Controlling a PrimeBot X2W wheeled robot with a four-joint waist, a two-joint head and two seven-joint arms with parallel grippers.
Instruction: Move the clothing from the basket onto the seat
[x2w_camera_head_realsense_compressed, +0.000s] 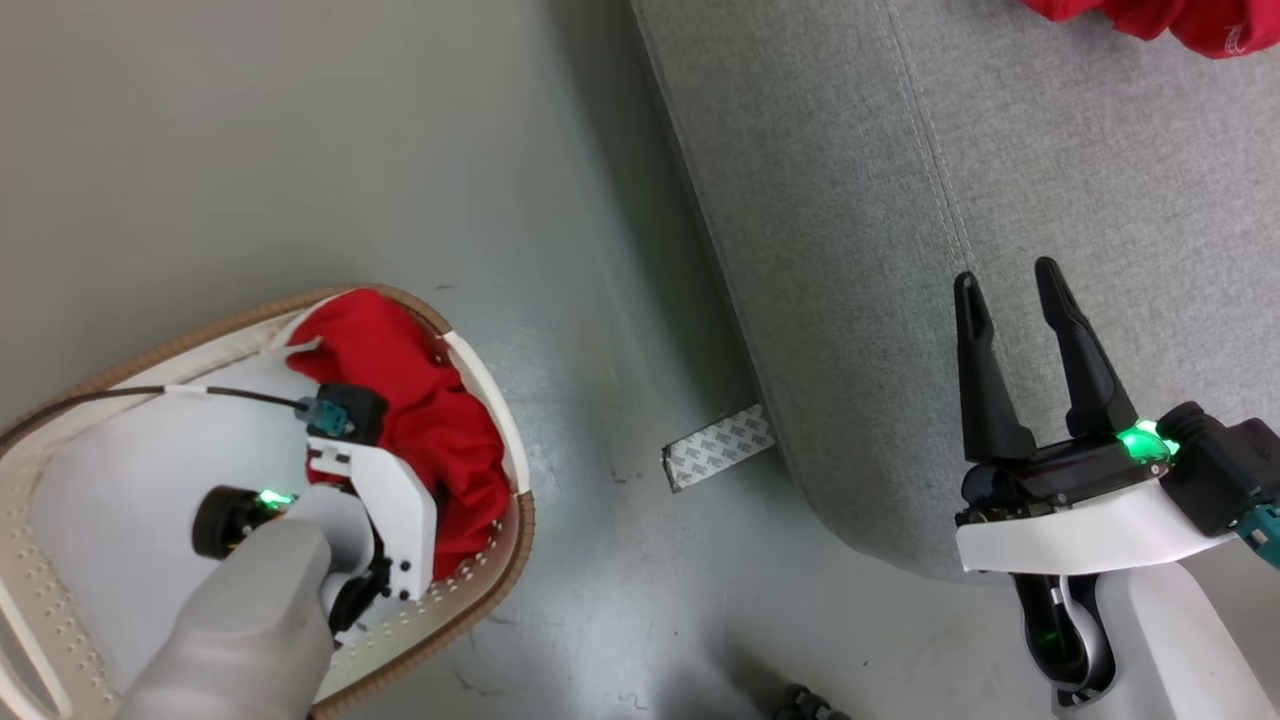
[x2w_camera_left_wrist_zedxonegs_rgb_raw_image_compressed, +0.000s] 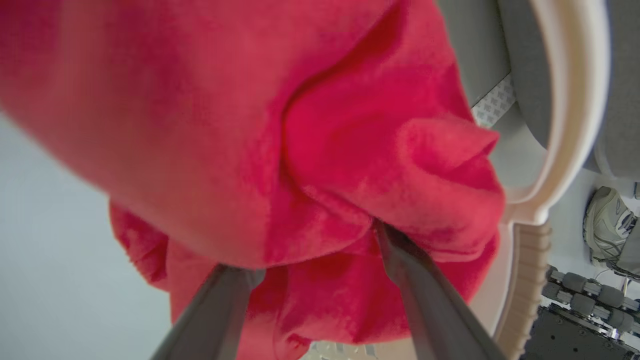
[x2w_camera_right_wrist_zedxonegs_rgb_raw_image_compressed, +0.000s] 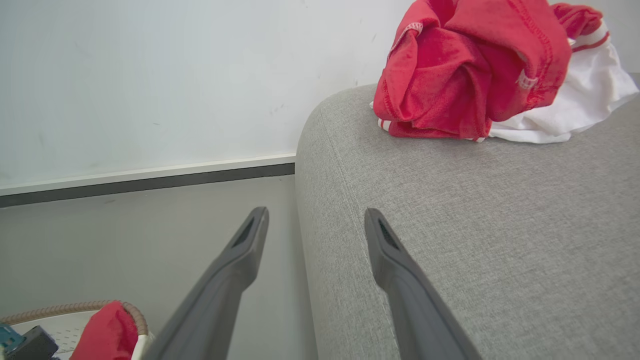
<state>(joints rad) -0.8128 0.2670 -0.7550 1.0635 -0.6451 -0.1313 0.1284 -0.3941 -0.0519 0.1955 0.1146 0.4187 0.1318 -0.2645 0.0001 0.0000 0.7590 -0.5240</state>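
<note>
The white basket (x2w_camera_head_realsense_compressed: 75, 420) with its brown rim stands on the floor at lower left. Red clothing (x2w_camera_head_realsense_compressed: 420, 400) is bunched against its right wall. My left arm's white wrist housing (x2w_camera_head_realsense_compressed: 385, 500) reaches down into the basket beside that heap. My left gripper (x2w_camera_left_wrist_zedxonegs_rgb_raw_image_compressed: 315, 250) is open, and its spread fingertips press into the red clothing (x2w_camera_left_wrist_zedxonegs_rgb_raw_image_compressed: 300, 125). Over the near edge of the grey seat (x2w_camera_head_realsense_compressed: 1000, 150), my right gripper (x2w_camera_head_realsense_compressed: 1010, 290) hovers open and holds nothing. More red and white clothing (x2w_camera_right_wrist_zedxonegs_rgb_raw_image_compressed: 475, 65) lies crumpled farther back on the seat (x2w_camera_right_wrist_zedxonegs_rgb_raw_image_compressed: 475, 240).
A strip of patterned tape (x2w_camera_head_realsense_compressed: 718, 445) lies on the grey floor between basket and seat. A white wall with a dark baseboard (x2w_camera_right_wrist_zedxonegs_rgb_raw_image_compressed: 150, 182) runs behind. A sneaker (x2w_camera_left_wrist_zedxonegs_rgb_raw_image_compressed: 607, 225) and my dark wheeled base (x2w_camera_left_wrist_zedxonegs_rgb_raw_image_compressed: 575, 305) sit beyond the basket rim (x2w_camera_left_wrist_zedxonegs_rgb_raw_image_compressed: 575, 100).
</note>
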